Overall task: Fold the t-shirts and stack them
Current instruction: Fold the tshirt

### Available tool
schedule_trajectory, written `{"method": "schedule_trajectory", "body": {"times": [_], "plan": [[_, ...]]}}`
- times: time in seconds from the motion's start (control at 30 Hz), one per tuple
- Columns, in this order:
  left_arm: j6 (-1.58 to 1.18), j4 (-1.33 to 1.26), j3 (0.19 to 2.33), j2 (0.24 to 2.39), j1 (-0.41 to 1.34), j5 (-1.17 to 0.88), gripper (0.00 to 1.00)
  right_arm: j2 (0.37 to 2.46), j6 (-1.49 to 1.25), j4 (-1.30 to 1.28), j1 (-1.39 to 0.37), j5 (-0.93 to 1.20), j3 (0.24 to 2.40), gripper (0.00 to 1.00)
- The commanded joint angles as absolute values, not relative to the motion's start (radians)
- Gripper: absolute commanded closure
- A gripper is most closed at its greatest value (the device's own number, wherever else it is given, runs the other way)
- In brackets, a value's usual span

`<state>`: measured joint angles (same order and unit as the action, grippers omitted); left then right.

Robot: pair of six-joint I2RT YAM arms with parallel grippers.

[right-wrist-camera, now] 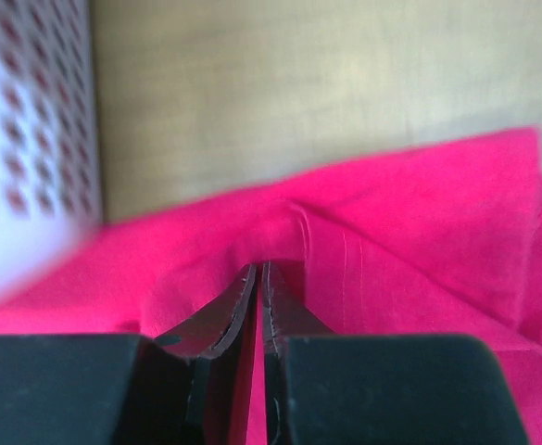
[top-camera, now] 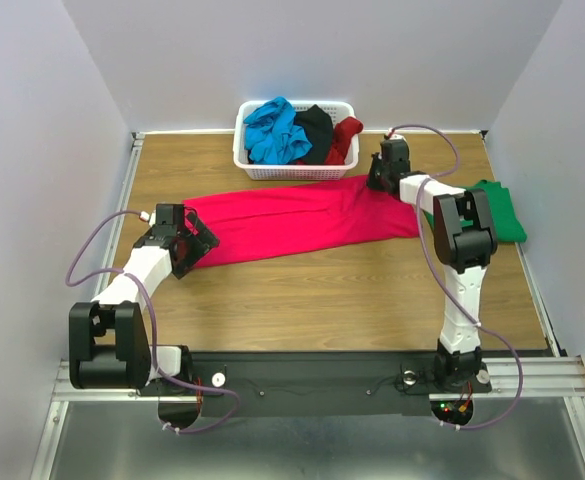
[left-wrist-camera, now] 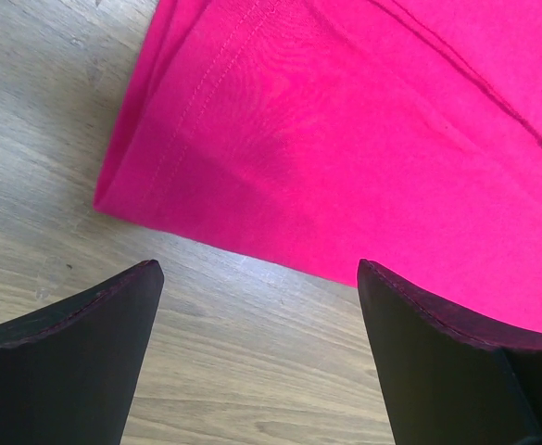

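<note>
A bright pink-red t-shirt [top-camera: 292, 220] lies folded lengthwise in a long band across the wooden table. My right gripper [top-camera: 380, 178] is shut on its far right edge next to the basket; the wrist view shows the jaws pinching a fold of the pink cloth [right-wrist-camera: 363, 269]. My left gripper [top-camera: 200, 243] is open and empty at the shirt's left end; its fingers [left-wrist-camera: 419, 343] hover over bare wood just short of the hemmed corner [left-wrist-camera: 252, 139]. A green t-shirt [top-camera: 502, 215] lies folded at the right edge. Blue [top-camera: 274, 130], black [top-camera: 316, 128] and dark red [top-camera: 346, 138] shirts sit in the basket.
The white lattice basket [top-camera: 292, 170] stands at the back centre, close to my right gripper, and shows blurred at the left of the right wrist view [right-wrist-camera: 20, 139]. Grey walls enclose the table on three sides.
</note>
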<state>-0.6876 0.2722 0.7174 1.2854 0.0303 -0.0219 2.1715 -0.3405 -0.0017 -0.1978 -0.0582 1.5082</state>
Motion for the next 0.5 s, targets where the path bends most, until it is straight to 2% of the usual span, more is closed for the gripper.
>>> {"method": "schedule_trajectory", "body": {"times": [0.0, 0.13, 0.3, 0.33, 0.37, 0.4, 0.43, 0.47], "plan": [[-0.672, 0.247, 0.761, 1.293, 0.028, -0.038, 0.02, 2.206, -0.365, 0.031, -0.199, -0.113, 1.632, 0.88], [-0.663, 0.239, 0.779, 1.31, 0.028, -0.043, 0.02, 2.198, -0.364, 0.031, -0.198, -0.144, 1.632, 0.86], [-0.657, 0.207, 0.866, 1.379, 0.028, -0.066, 0.01, 2.032, -0.368, 0.028, -0.196, -0.123, 1.488, 0.79], [-0.652, 0.184, 0.885, 1.397, 0.028, -0.078, 0.01, 2.001, -0.38, 0.028, -0.195, -0.12, 1.448, 0.7], [-0.647, 0.176, 0.905, 1.417, 0.028, -0.086, 0.02, 1.971, -0.39, 0.026, -0.198, -0.114, 1.377, 0.54], [-0.644, 0.169, 0.926, 1.439, 0.029, -0.087, 0.01, 1.936, -0.394, 0.023, -0.198, -0.114, 1.332, 0.15], [-0.64, 0.163, 0.977, 1.491, 0.029, -0.089, 0.01, 1.88, -0.435, 0.021, -0.196, -0.118, 1.292, 0.0], [-0.638, 0.163, 1.003, 1.52, 0.029, -0.092, 0.01, 1.849, -0.449, 0.023, -0.198, -0.103, 1.211, 0.0]]}}
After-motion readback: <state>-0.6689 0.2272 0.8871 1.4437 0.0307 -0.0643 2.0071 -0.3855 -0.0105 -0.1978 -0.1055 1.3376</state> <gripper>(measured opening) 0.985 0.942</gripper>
